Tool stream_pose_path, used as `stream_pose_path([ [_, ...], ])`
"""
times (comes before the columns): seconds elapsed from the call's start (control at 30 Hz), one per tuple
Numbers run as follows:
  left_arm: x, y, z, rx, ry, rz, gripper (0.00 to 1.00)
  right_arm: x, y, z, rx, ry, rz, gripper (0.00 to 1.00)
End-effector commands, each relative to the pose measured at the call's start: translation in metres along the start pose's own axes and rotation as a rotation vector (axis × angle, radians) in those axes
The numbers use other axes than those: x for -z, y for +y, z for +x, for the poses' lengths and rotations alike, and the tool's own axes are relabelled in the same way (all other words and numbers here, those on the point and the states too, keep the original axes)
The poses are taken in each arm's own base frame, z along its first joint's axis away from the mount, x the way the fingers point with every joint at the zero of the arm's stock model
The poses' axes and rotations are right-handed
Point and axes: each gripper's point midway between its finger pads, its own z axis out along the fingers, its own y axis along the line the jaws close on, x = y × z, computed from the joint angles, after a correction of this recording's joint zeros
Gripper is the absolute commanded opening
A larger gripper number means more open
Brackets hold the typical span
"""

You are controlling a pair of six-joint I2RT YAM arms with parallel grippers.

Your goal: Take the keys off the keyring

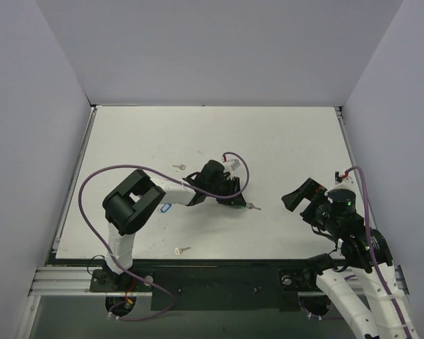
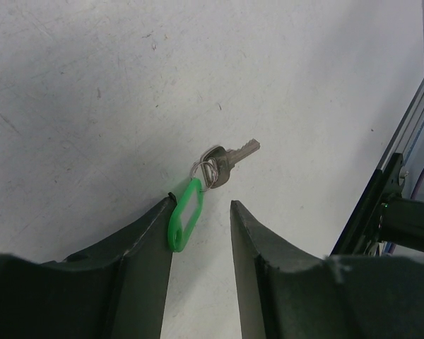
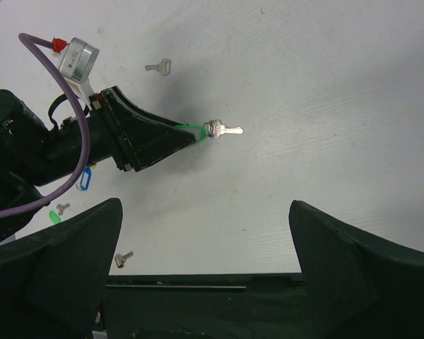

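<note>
While the white desk (image 1: 283, 141) fills every view, we still catch the key from above. Left gripper (image 2: 203, 205): jaws part-way apart, straddling the light-green keyring (image 2: 185, 215). One finger touches the tag's edge and leaves its lower corner in view, the other stands clear. Right gripper (image 3: 205, 212): jaws wide, nothing between, well apart from the tag. Key (image 2: 230, 157) sits on the ring, flat on the desk just beyond the fingertips. Blue tag (image 3: 85, 178) is half hidden behind a cable.

Left gripper (image 2: 203, 206) astride keyring (image 2: 185, 216), key (image 2: 230, 157) unobstructed
</note>
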Motion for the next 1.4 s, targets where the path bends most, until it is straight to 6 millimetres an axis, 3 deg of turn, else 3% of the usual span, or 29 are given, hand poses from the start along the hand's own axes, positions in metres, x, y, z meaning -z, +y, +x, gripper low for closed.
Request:
stream_pose_path([
  [0.0,-0.008,-0.006,-0.003,-0.016,0.001,0.023,0.45,0.0,0.007,-0.003,-0.002,0.003,-0.017,1.0],
  [0.37,-0.015,-0.004,-0.001,-0.011,0.012,0.028,0.34,-0.002,0.005,-0.001,-0.003,0.005,-0.013,1.0],
  [0.57,-0.016,-0.011,-0.007,-0.004,0.005,0.056,0.0,-0.004,0.004,0.002,-0.01,0.012,-0.01,1.0],
  [0.67,-0.013,-0.019,-0.01,0.001,0.0,0.077,0.0,-0.003,0.005,0.001,-0.018,0.01,-0.015,1.0],
  [0.87,0.013,-0.048,-0.025,-0.021,-0.04,0.096,0.0,0.004,0.013,-0.005,-0.062,-0.008,-0.04,1.0],
  [1.1,0.051,-0.095,-0.043,-0.05,-0.096,0.132,0.0,0.012,0.029,-0.019,-0.186,-0.066,-0.099,0.99],
  [1.27,0.083,-0.13,-0.053,-0.07,-0.119,0.134,0.0,0.028,0.061,-0.036,-0.25,-0.119,-0.272,0.97],
  [1.37,0.098,-0.139,-0.053,-0.059,-0.102,0.075,0.0,0.04,0.088,-0.051,-0.333,-0.155,-0.414,0.97],
])
